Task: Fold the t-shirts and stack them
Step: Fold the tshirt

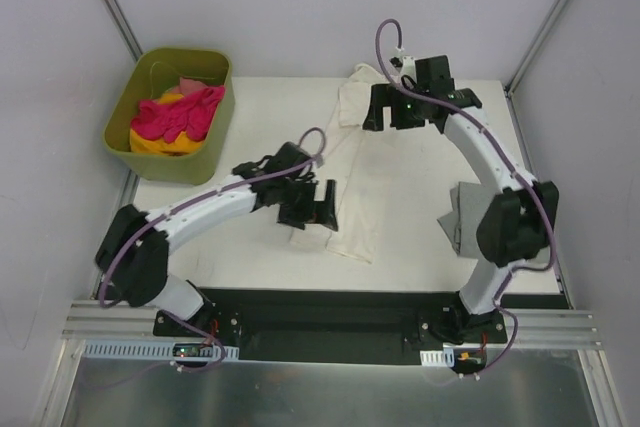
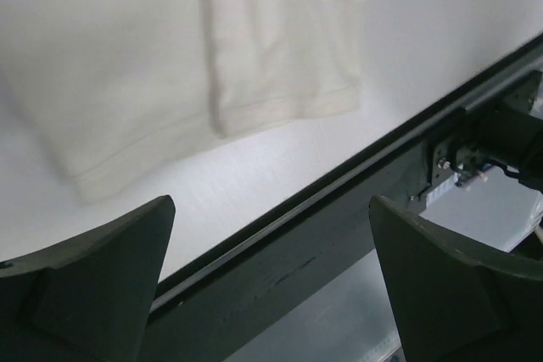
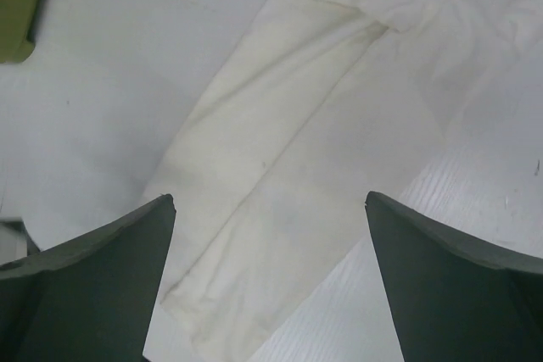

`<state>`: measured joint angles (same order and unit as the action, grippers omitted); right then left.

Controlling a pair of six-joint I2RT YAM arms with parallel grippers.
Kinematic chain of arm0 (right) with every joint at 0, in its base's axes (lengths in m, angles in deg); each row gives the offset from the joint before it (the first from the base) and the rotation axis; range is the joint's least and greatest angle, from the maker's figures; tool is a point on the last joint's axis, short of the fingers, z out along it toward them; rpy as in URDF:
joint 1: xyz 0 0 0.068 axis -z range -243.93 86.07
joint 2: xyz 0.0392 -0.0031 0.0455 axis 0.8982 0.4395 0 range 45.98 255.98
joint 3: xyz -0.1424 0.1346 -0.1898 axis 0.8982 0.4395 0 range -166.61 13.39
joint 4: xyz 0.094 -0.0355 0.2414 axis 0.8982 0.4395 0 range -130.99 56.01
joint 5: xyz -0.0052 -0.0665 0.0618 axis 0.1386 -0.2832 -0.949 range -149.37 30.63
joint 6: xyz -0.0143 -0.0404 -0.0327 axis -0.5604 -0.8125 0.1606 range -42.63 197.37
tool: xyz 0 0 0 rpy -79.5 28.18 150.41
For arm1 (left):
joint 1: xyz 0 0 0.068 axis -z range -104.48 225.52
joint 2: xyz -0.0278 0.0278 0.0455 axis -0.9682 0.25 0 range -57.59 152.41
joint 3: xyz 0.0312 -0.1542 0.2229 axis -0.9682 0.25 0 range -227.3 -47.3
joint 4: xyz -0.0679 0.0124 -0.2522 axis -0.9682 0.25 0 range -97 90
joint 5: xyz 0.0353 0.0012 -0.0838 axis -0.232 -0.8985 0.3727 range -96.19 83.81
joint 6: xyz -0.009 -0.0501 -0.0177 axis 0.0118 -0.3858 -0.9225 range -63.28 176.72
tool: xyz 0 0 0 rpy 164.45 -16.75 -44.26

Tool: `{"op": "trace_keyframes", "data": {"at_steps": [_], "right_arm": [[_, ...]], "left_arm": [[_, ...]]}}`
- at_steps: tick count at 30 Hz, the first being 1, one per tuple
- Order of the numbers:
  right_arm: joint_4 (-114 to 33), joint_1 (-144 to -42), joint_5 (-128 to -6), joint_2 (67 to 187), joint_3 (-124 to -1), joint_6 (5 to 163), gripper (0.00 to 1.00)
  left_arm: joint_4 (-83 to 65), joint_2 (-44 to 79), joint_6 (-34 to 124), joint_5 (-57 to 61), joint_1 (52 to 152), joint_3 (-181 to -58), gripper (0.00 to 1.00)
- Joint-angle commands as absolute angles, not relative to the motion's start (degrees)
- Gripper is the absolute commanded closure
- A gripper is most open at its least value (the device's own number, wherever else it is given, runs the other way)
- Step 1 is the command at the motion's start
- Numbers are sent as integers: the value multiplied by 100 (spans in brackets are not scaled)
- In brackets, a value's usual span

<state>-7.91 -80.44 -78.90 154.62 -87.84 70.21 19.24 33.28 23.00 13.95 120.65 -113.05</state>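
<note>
A large cream-white t-shirt (image 1: 356, 192) lies on the table, folded lengthwise into a long strip running from far to near. My left gripper (image 1: 310, 205) hovers open over the strip's near left edge; the left wrist view shows the hem (image 2: 212, 65) beyond the open left gripper (image 2: 271, 203), nothing between its fingers. My right gripper (image 1: 395, 112) stands open above the far end, and in its wrist view the strip (image 3: 288, 167) lies below the empty right gripper (image 3: 270, 198). A grey t-shirt (image 1: 462, 215) lies at the right, partly behind the right arm. Pink (image 1: 185, 112), yellow (image 1: 160, 144) and red (image 1: 190, 84) shirts sit bunched in the tub.
The olive-green tub (image 1: 215, 132) stands at the table's far left corner; its corner (image 3: 17, 6) shows in the right wrist view. A black rail (image 2: 339, 201) runs along the table's near edge. Grey walls close in the left, right and back.
</note>
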Motion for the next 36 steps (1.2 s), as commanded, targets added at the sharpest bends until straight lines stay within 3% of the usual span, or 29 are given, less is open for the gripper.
{"op": "trace_keyframes", "data": {"at_steps": [1, 7, 16, 28, 36], "right_arm": [[-1111, -8396, -7380, 14074, -7426, 6428, 0], [-935, -9696, -5729, 12922, -5712, 5979, 0], [-556, -12156, -5489, 12806, -4981, 5663, 3], [-1093, -12439, -5999, 14010, -5174, 5417, 31], [-1418, -12440, -5656, 14705, -5262, 5302, 37]], "left_arm": [[2174, 1979, 1937, 1007, 10957, -9911, 1], [2157, 1421, 1734, 1024, 10198, -9177, 1], [2131, 1694, 1638, 1156, 9882, -9160, 1], [2148, 1351, 1594, 1244, 8731, -8440, 1], [2148, 1307, 1532, 1288, 8264, -8263, 1]]}}
